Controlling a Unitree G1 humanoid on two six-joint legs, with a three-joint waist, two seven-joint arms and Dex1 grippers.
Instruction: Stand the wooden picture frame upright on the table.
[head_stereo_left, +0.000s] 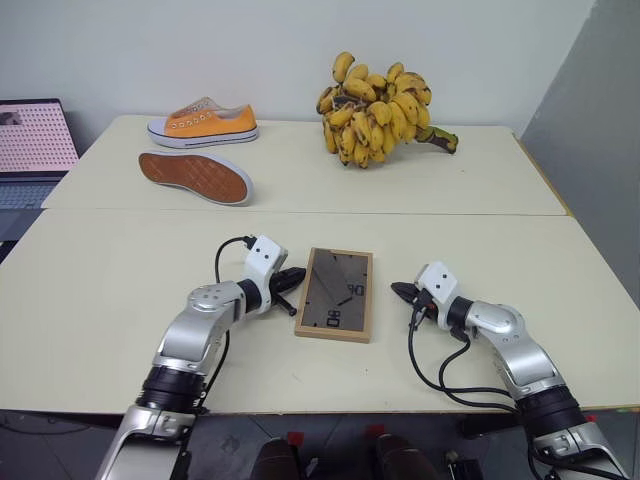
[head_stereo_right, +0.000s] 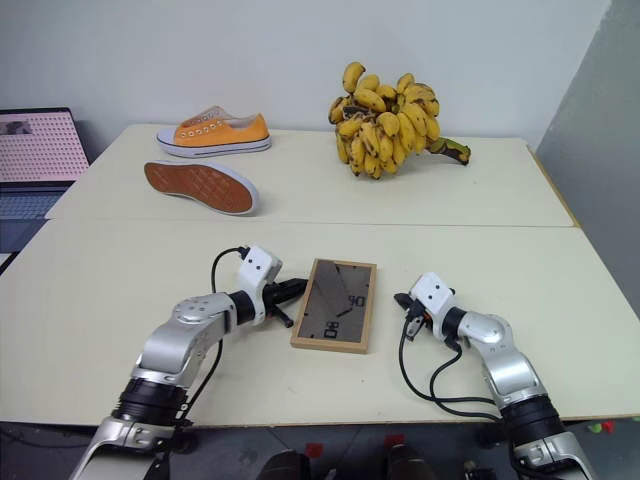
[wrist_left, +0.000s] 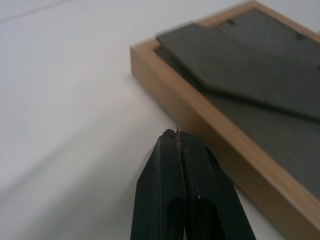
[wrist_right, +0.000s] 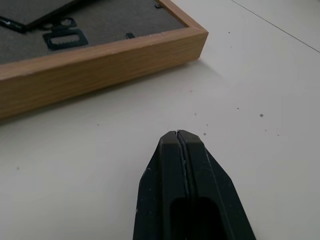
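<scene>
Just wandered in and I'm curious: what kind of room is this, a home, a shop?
Probably a lab or test room: odd props, loose sneakers and bananas, on a plain table, with a laptop beside it.

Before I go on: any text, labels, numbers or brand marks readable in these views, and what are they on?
No text can be read for certain.
Wooden picture frame, lying back-up on the table: black marks on its grey back, shaped like digits, not readable.
Laptop screen at the far left: a dotted pattern with a small image, too small to read.
Orange shoes: no legible brand.
</scene>
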